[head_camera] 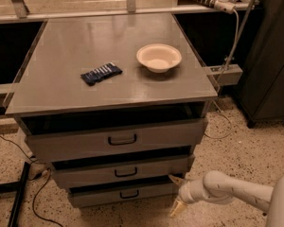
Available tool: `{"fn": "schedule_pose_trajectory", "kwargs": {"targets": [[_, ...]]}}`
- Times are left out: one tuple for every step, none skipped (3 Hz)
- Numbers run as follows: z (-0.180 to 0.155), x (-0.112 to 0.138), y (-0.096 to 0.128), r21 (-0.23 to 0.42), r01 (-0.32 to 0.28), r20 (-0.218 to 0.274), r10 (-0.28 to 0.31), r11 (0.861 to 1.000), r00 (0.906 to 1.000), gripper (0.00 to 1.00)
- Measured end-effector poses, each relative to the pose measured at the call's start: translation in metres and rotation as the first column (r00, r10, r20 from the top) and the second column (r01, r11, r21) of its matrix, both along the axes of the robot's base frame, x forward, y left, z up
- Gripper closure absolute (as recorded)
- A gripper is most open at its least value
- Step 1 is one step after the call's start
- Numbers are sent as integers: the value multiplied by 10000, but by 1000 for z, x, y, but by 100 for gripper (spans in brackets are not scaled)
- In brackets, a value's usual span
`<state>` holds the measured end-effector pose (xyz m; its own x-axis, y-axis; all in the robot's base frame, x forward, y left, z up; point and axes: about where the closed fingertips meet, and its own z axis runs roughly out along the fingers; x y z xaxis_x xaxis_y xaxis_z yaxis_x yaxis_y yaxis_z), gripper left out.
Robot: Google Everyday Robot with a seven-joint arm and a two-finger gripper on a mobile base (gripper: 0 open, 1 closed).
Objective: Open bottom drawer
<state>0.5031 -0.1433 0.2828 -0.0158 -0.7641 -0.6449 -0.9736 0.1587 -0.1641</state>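
Observation:
The bottom drawer (pixel 104 196) is the lowest of three grey drawers in a grey metal cabinet, with a small black loop handle (pixel 129 194) on its flat front. It stands slightly out, as do the two above it. My gripper (pixel 176 195) comes in from the lower right on a white arm. Its pale fingers are spread, one fingertip (pixel 174 178) at the drawer's right corner and the other lower, above the floor. It holds nothing and is well to the right of the handle.
The middle drawer (pixel 123 170) and top drawer (pixel 118 139) sit above. On the cabinet top (pixel 61 84) lie a white bowl (pixel 158 57) and a dark blue packet (pixel 101 73). A dark cabinet stands at the right, cables and a black bar lie on the floor at the left.

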Motion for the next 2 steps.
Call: {"fn": "schedule_pose_trajectory", "kwargs": {"targets": [[-22, 4, -8, -36, 177, 125, -176, 9998, 9998, 0], [-36, 11, -9, -155, 170, 557, -161, 9997, 9983, 0]]}}
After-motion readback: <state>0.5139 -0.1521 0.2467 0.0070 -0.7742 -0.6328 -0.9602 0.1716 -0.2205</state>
